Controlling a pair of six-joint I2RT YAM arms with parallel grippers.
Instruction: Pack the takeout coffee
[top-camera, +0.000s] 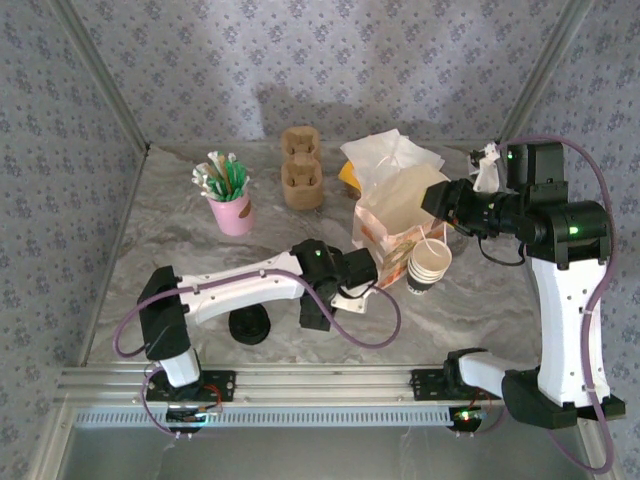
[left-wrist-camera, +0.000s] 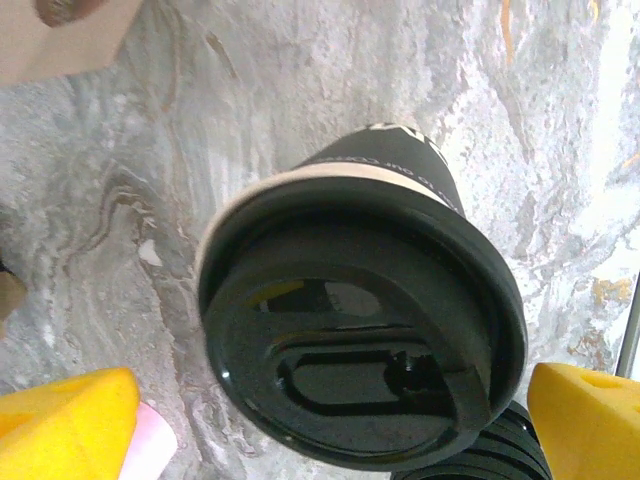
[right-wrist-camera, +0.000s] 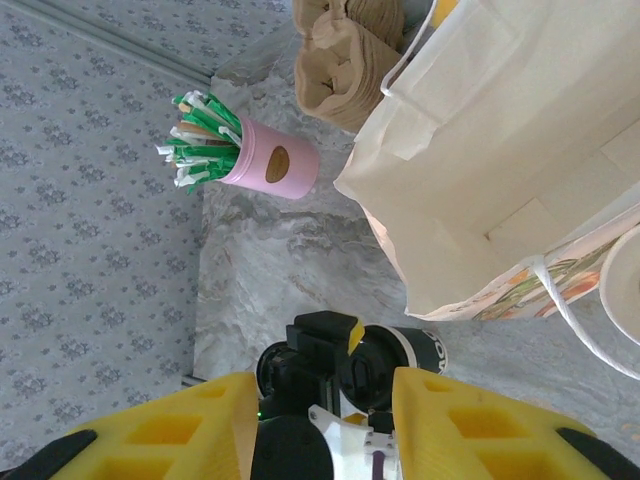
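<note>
The takeout coffee (left-wrist-camera: 360, 330) stands upright on the marble table, a dark paper cup with a pale rim band and a round black lid. My left gripper (left-wrist-camera: 330, 430) hangs straight above the lid. It is open, with one yellow finger (left-wrist-camera: 60, 430) on each side of the lid and neither pressing on it. In the right wrist view the coffee (right-wrist-camera: 420, 350) sits just under the left gripper (right-wrist-camera: 345, 345), close to the paper bag (right-wrist-camera: 500, 150). My right gripper (right-wrist-camera: 325, 430) is open with nothing between its fingers, and it hovers by the bag's open mouth (top-camera: 405, 190).
A tilted stack of pale lidless cups (top-camera: 432, 260) leans right of the left gripper (top-camera: 372, 270). A stack of black lids (top-camera: 250, 325) lies near the front. A pink cup of stirrers (top-camera: 232, 205) and brown cup carriers (top-camera: 300, 165) stand at the back.
</note>
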